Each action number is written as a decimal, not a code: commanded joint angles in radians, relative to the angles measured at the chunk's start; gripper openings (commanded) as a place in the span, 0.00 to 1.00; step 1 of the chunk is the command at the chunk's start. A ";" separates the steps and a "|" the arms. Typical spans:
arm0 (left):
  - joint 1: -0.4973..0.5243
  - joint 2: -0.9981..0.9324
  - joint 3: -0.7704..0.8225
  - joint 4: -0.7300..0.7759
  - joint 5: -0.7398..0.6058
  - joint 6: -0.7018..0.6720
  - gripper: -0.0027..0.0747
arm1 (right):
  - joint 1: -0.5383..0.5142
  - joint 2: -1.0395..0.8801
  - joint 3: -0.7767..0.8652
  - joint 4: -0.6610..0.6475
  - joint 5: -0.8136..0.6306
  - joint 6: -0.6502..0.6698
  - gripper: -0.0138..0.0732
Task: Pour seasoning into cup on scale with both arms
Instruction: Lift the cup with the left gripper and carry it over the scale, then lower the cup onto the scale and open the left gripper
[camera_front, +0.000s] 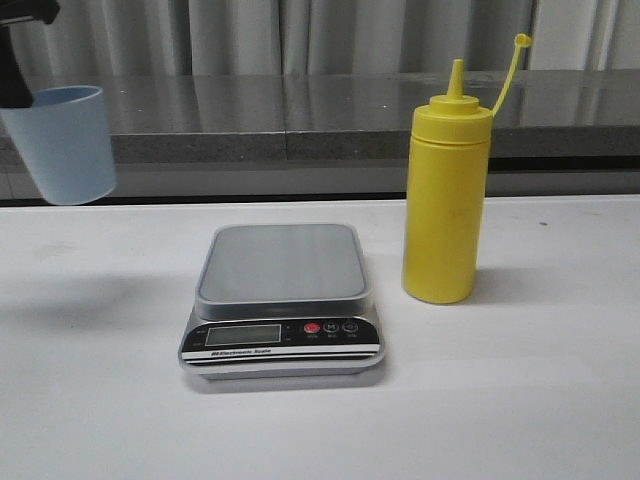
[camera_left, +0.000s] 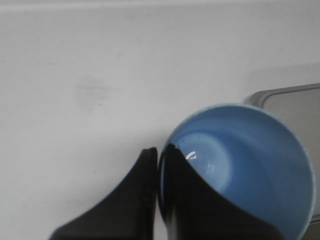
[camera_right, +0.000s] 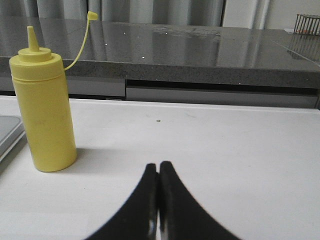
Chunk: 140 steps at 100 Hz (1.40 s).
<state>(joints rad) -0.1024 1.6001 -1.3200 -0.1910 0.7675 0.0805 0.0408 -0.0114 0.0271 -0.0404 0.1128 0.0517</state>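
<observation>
The right gripper is hovering high over the white surface, its fingers pressing together on nothing; only its wrist view shows it. One scale is sitting nearest the front camera, platform bare. One yellow seasoning bottle is standing upright at its 2 o'clock, cap dangling on its tether. At the scale's 10 o'clock, the left gripper is holding the one blue cup aloft, slightly tilted, fingers clenching its rim. The left wrist view is showing the cup's interior and the scale's corner beside it.
</observation>
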 joint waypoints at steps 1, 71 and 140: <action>-0.052 -0.039 -0.066 -0.033 -0.021 0.010 0.01 | -0.005 -0.019 -0.021 -0.009 -0.082 -0.002 0.08; -0.349 0.240 -0.267 -0.032 -0.043 0.012 0.01 | -0.005 -0.019 -0.021 -0.009 -0.082 -0.002 0.08; -0.353 0.279 -0.272 -0.030 -0.034 0.012 0.06 | -0.005 -0.019 -0.021 -0.009 -0.082 -0.002 0.08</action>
<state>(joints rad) -0.4486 1.9254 -1.5588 -0.2055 0.7625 0.0913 0.0408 -0.0114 0.0271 -0.0404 0.1128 0.0517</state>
